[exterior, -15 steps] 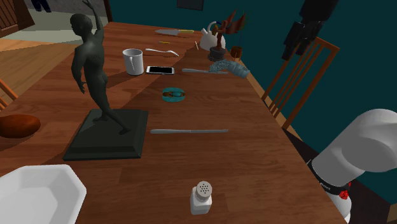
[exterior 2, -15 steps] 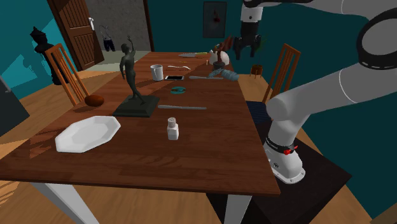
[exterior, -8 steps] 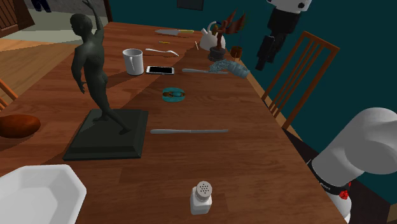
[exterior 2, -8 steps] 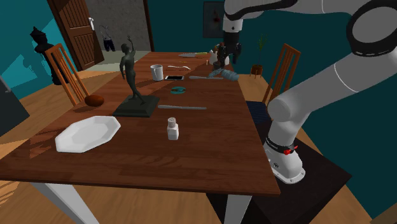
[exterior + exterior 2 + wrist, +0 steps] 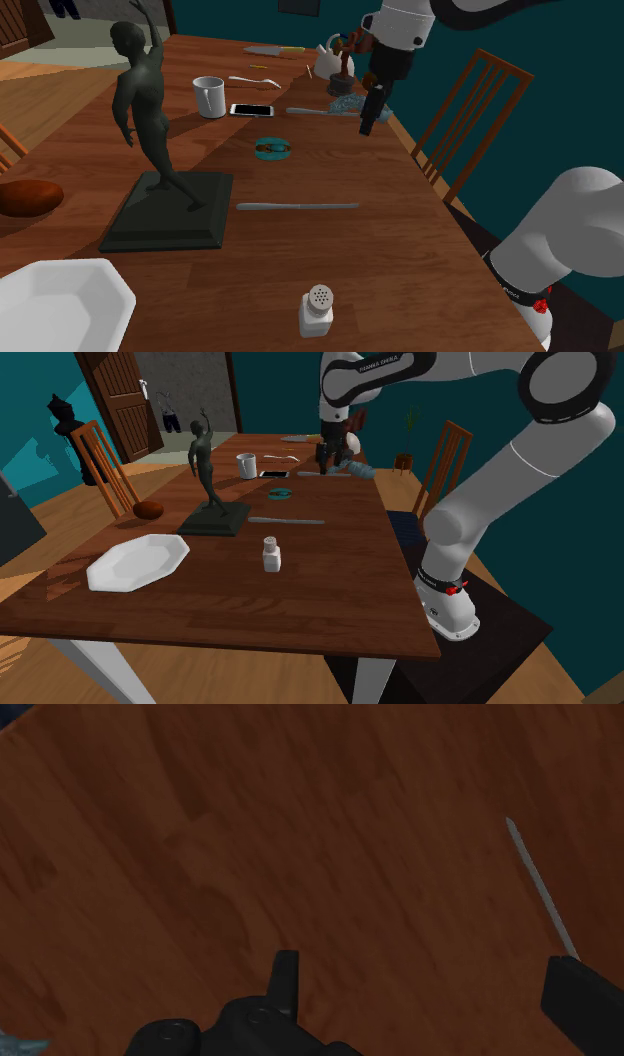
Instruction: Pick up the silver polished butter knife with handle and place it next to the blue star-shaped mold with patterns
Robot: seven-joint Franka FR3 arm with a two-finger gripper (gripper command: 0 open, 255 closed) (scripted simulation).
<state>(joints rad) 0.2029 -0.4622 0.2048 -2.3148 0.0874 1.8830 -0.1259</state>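
Note:
A long silver butter knife (image 5: 297,206) (image 5: 286,521) lies flat on the wooden table (image 5: 400,260), beside the statue's base. A second silver knife (image 5: 320,111) lies farther back, touching a pale blue patterned mold (image 5: 362,106) (image 5: 358,470) near the table's edge. My black gripper (image 5: 366,124) (image 5: 323,460) hangs above the table just in front of the mold, well apart from the long knife. In the wrist view the gripper (image 5: 430,994) is open with bare wood between its fingers; a thin silver blade (image 5: 540,889) lies beyond one finger.
A dark statue (image 5: 150,120) on a square base, a white mug (image 5: 209,97), a phone (image 5: 251,110), a teal ring (image 5: 272,148), a shaker (image 5: 316,312) and a white plate (image 5: 60,300) stand on the table. A wooden chair (image 5: 470,120) is at its side.
The arm has swung down and toward the shoulder view's left, from above the chair to low over the table by the blue mold. Nothing on the table moved.

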